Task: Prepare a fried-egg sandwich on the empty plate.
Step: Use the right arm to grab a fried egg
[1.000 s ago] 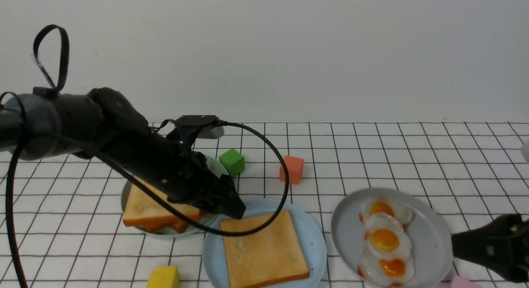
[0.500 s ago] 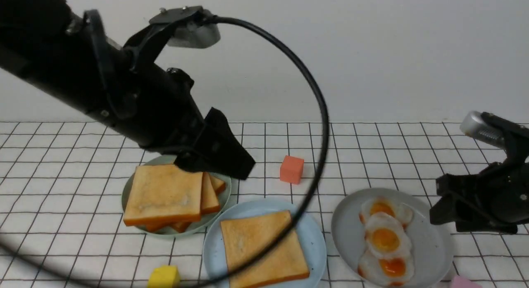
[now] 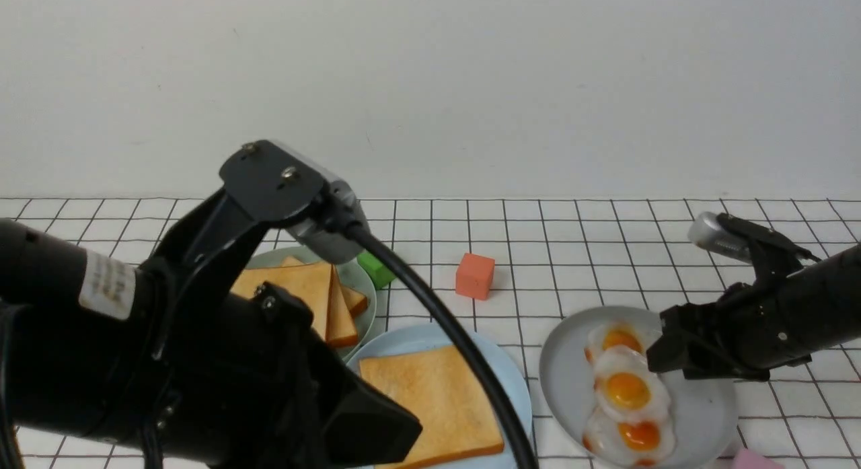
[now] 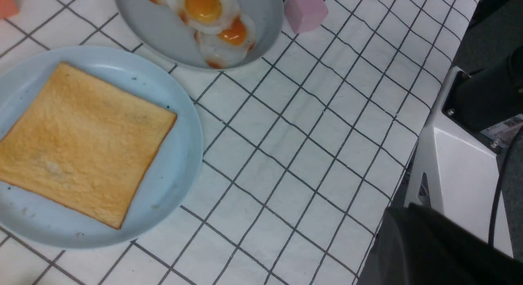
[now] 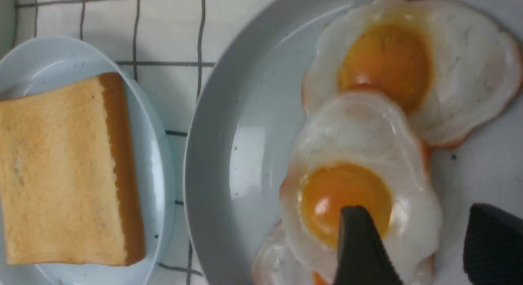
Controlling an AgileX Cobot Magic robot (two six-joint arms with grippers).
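The desk [image 3: 605,254], under a gridded white cloth, carried everything. The left gripper [image 3: 397,432] loomed high at the near edge with its jaws together on nothing. Its cable crossed the front view over the blue plate [image 4: 184,146], so it would likely crowd any carry toward that plate. The right gripper [image 5: 425,252] hung over the grey plate [image 3: 706,402] with its jaws apart, one of them above the yolk of the middle egg [image 5: 367,154]. Whether it touched could not be told.

The sandwich was only begun. One toast [image 3: 424,402] lay flat on the blue plate, with no egg on it. It looked stiff and light, best pinched at a crust edge. Spare slices sat in a pile [image 3: 303,287] on the green plate [image 3: 353,275] just behind.

The three eggs [image 3: 629,415] overlapped in a row. They looked thin, glossy and floppy, and were probably slippery. The middle one seemed to lie over its neighbours, so its free white rim looked a safer hold than the domed yolk.

An orange cube [image 3: 474,275], a green cube [image 3: 373,270] and a pink cube [image 4: 305,9] lay off the path between the plates.
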